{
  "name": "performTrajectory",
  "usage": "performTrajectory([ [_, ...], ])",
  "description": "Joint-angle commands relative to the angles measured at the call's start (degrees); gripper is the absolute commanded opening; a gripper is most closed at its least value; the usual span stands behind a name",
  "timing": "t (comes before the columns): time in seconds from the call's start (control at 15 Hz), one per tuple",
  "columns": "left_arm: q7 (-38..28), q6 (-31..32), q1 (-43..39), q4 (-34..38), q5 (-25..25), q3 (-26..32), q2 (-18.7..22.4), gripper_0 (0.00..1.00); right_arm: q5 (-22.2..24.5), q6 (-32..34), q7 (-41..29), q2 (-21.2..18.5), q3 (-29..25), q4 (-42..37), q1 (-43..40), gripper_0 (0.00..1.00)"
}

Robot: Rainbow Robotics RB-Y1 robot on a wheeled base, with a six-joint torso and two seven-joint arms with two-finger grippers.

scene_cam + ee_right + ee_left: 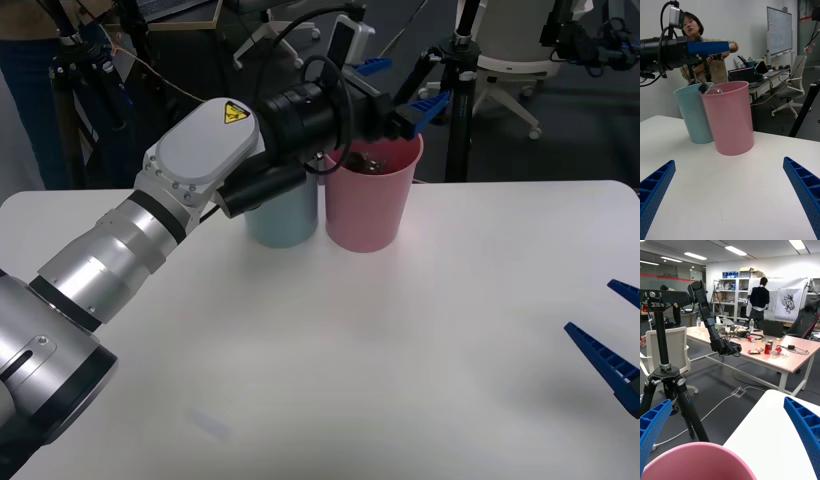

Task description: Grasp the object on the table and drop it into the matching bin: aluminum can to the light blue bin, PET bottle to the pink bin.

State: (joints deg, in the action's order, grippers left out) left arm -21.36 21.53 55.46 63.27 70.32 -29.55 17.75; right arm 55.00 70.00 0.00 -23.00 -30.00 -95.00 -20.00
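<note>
My left hand (400,95) hangs spread wide above the far rim of the pink bin (372,200), holding nothing. The bottle (714,90) is still falling into that bin, its dark cap just showing over the rim beside the blue bin (283,215), which stands touching the pink one. Both bins sit near the far edge of the desk (400,380), with bare white desk before them. My right hand (620,340) hovers open and empty well above the desk's right edge, well apart from the bins.
</note>
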Motion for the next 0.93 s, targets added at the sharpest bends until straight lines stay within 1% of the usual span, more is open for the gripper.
performTrajectory([
  [0.07, 0.53, 0.00, -0.08, 0.01, -0.98, -0.07, 0.00, 1.00, 0.00, 0.00, 0.00, 0.00, 0.00, 0.00, 0.00, 1.00],
  [0.53, 2.99, 0.35, -0.17, 0.01, -3.00, -0.07, 0.62, 1.00, 0.00, 0.00, 0.00, 0.00, 0.00, 0.00, 0.00, 1.00],
  [0.93, 5.54, 7.12, -0.17, 0.98, -8.89, -0.07, 5.45, 1.00, 0.00, 0.00, 0.00, 0.00, 0.00, 0.00, 0.00, 1.00],
])
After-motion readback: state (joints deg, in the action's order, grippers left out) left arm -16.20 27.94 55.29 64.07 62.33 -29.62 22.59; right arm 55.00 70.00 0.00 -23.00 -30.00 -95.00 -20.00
